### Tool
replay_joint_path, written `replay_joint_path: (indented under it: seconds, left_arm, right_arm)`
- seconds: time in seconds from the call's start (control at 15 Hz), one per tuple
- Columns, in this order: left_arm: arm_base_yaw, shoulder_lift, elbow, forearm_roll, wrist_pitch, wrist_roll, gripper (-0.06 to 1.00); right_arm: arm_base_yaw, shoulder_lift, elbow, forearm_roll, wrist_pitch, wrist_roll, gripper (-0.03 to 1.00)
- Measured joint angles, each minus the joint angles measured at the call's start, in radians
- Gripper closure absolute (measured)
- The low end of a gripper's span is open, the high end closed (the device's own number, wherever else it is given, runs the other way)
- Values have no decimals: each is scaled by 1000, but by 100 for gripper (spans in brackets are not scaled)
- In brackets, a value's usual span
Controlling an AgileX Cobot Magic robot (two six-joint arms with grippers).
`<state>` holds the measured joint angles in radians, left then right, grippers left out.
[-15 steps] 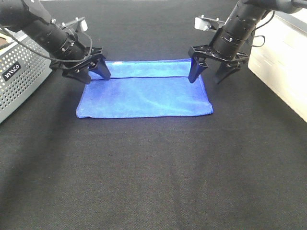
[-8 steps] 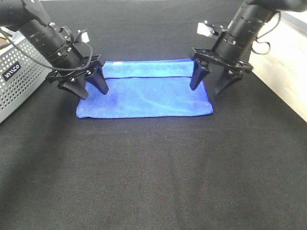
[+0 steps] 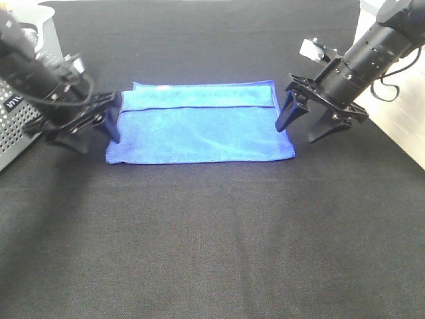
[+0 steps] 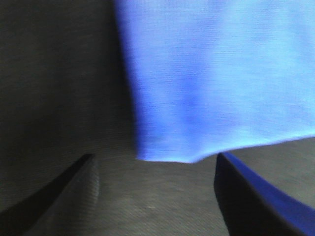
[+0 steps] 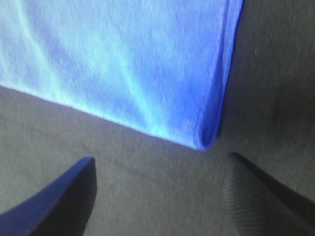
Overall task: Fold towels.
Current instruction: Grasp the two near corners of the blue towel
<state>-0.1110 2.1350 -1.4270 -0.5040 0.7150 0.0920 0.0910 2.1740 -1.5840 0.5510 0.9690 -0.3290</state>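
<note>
A blue towel (image 3: 199, 123) lies flat on the black table, its near strip folded over away from me. My left gripper (image 3: 89, 136) is open and empty, just off the towel's left edge near its front left corner (image 4: 165, 157). My right gripper (image 3: 300, 127) is open and empty, at the towel's right edge near its front right corner (image 5: 206, 142). Neither gripper holds the cloth. The towel fills the upper part of the left wrist view (image 4: 216, 73) and of the right wrist view (image 5: 123, 64).
A grey perforated metal basket (image 3: 20, 100) stands at the far left, close behind my left arm. A white surface (image 3: 398, 119) borders the table on the right, behind my right arm. Black tablecloth (image 3: 212, 232) stretches in front of the towel.
Both grippers have moved from the towel's near edge outward and away from me. The left moved left off the towel, the right moved right. The folded strip now lies flat.
</note>
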Motion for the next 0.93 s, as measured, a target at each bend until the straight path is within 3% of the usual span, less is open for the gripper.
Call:
replay_joint_path:
  seconds: [0.27, 0.47, 0.73, 0.93]
  left_arm:
    - [3, 7, 7, -10, -71, -11, 27]
    - [-5, 58, 4, -71, -73, 12, 22]
    - [-58, 101, -18, -111, -107, 62, 22]
    - [-74, 119, -43, -129, -114, 65, 26]
  right_arm:
    - [0, 1, 2, 6, -89, -2, 28]
    - [0, 61, 2, 55, -93, -51, 28]
    - [10, 121, 2, 122, -103, -69, 28]
    - [47, 127, 2, 136, -147, -67, 35]
